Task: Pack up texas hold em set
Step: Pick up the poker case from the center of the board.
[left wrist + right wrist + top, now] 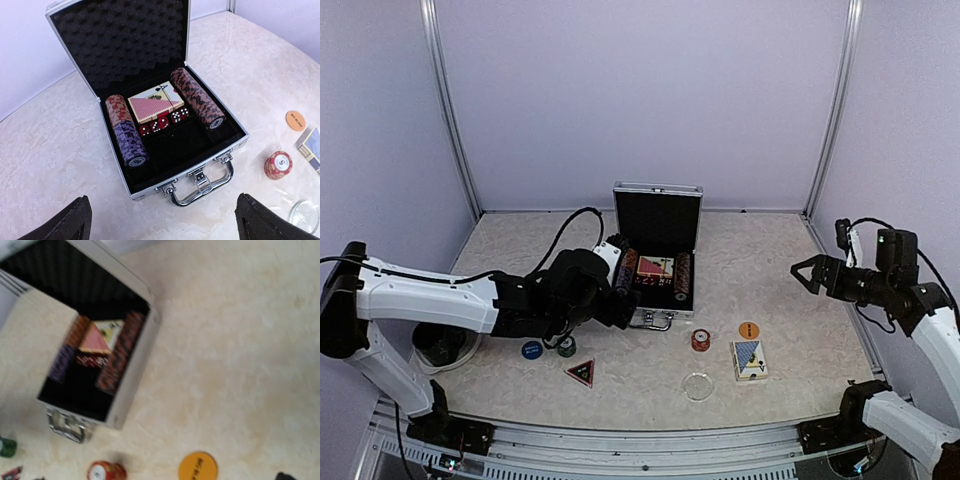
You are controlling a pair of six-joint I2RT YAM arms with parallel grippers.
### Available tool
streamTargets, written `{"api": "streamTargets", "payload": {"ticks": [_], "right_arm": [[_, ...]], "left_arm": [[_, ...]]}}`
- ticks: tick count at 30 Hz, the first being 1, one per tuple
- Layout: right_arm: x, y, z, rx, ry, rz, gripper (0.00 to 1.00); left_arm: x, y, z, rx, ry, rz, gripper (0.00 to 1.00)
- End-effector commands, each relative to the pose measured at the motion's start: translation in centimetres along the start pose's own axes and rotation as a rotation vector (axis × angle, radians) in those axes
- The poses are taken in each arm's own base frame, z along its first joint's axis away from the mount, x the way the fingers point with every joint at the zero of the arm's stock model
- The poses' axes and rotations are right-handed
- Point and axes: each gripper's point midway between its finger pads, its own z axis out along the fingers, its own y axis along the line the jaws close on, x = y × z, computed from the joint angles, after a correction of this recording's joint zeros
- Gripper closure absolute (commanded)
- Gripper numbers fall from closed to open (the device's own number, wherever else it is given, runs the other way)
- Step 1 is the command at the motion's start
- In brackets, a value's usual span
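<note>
The silver briefcase (660, 310) lies open at the table's middle with its black-lined lid (657, 218) upright. In the left wrist view its tray (235, 146) holds a purple-and-red chip row (126, 136), a dark red chip row (197, 97), a card deck (154, 102) and red dice (162, 121). My left gripper (632, 295) is open and empty, hovering just before the case's handle (200, 187). My right gripper (807, 272) is open and empty, high at the right. Loose on the table: a second deck (749, 359), a red chip stack (700, 340), an orange button (749, 329), a blue button (532, 350), a dark chip (566, 347) and the triangle marker (580, 372).
A clear round disc (698, 386) lies near the front, before the red chip stack. Dark cups on a clear plate (445, 345) stand at the left, under my left arm. Pale walls with metal posts close the table at the back and sides.
</note>
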Motion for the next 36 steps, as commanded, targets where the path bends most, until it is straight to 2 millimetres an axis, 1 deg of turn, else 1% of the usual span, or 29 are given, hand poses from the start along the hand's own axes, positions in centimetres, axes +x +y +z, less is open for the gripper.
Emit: {"api": "streamTargets", "payload": {"ticks": [1,5,8,12,16,21,28,36], "right_arm": [[0.1,-0.2,0.8,0.041,0.049,-0.027,0.01],[1.2,-0.7,2.4,0.112,0.132,-0.076,0.01],[2.3,-0.3,3.7,0.137,0.195,-0.117,0.01],[3.5,0.2,4.9,0.201,0.270,-0.187,0.01],[5.5,0.7,5.6,0.225,0.349,-0.214,0.01],[7.5,0.3,6.3,0.282,0.392,-0.218,0.01],[11.2,0.4,7.7,0.337,0.485,-0.249,0.01],[14.9,0.5,9.3,0.332,0.579,-0.244,0.01]], "left_arm": [[-1.5,0.9,-1.9,0.016,-0.036,-0.071,0.01],[-1.8,1.4,-2.1,0.013,-0.037,-0.083,0.01],[-1.5,1.6,-2.1,0.005,-0.028,-0.088,0.01],[-1.1,1.9,-2.0,-0.014,-0.012,-0.079,0.01],[-0.8,2.5,-2.1,-0.041,0.000,-0.081,0.01],[-0.9,2.7,-2.5,-0.038,-0.008,-0.101,0.01],[-0.5,2.6,-2.5,-0.032,-0.008,-0.117,0.01],[0.2,2.5,-2.2,-0.017,-0.006,-0.124,0.01]]}}
